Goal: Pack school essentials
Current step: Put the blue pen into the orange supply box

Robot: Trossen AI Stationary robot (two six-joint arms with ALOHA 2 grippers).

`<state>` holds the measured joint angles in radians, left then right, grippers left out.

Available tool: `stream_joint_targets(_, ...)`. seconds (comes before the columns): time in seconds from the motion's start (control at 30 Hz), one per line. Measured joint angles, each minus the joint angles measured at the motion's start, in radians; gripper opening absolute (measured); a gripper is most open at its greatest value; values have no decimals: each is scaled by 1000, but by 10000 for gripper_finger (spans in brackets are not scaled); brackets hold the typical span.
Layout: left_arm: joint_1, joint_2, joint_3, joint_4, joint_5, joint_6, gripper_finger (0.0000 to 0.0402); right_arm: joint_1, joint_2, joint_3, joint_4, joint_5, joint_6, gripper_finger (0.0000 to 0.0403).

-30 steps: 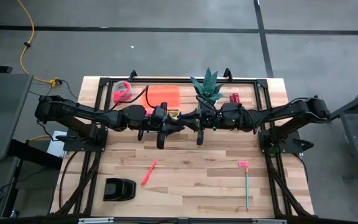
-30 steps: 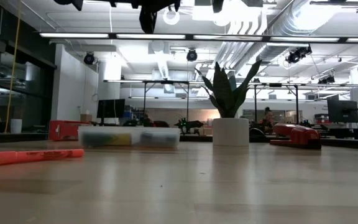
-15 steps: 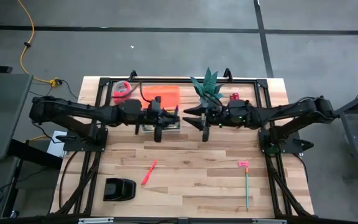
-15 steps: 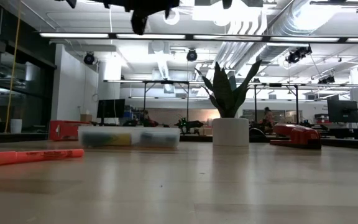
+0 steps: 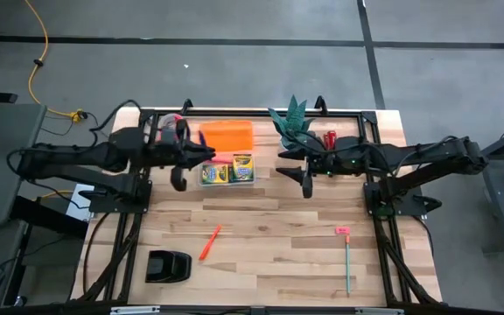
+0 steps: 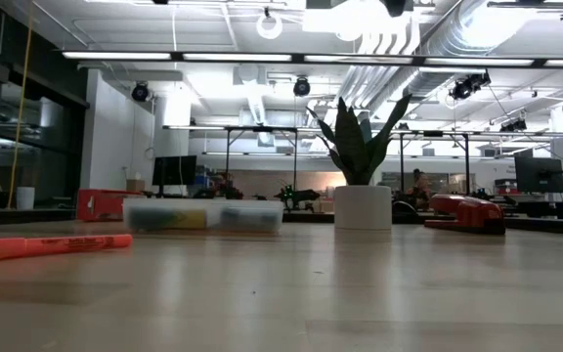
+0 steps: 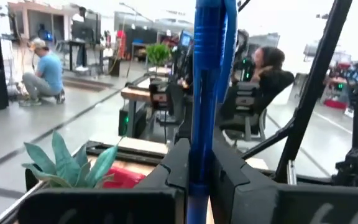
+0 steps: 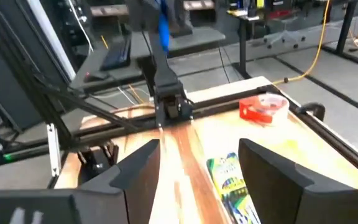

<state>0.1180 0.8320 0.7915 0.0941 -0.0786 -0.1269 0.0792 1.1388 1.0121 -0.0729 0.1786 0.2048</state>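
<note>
place: robotics lab | signs: exposed ceiling ducts (image 6: 428,44) — rows of workbenches (image 6: 291,210) — seated person (image 7: 263,78)

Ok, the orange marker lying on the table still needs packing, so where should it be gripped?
Take the orange marker at its middle, straight down from above, fingers turned across its thin body. It lies flat and diagonal on the table, with nothing close beside it, so both sides are free. The right gripper is open for it.
</note>
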Motion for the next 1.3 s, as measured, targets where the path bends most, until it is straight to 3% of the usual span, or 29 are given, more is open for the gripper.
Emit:
stream_joint_targets(0.3, -86, -60, -139, 129, -131, -46, 15, 0, 0, -192, 420, -1, 56, 211)
stream_joint_targets(0.6, -87, -60, -142, 136, -135, -54, 15, 0, -2, -204, 451, -49, 59, 211)
stream_joint_targets(0.73, -87, -55, -141, 116, -175, -146, 15, 0, -2, -204, 450, -51, 57, 211)
stream_joint_targets(0.83, -71, -9, -115, 7, -228, -198, 15, 0, -2, -204, 450, -48, 57, 211)
stream_joint_targets(1.0, 65, 123, 32, -360, -179, -187, 14, 0, -2, -202, 434, -18, 57, 211)
stream_joint_targets(1.13, 226, 273, 130, -618, -75, -10, 14, 0, -2, -202, 419, -14, 57, 211)
stream_joint_targets(1.3, 374, 471, 158, -749, 4, 251, 14, 0, -1, -202, 391, -14, 86, 211)
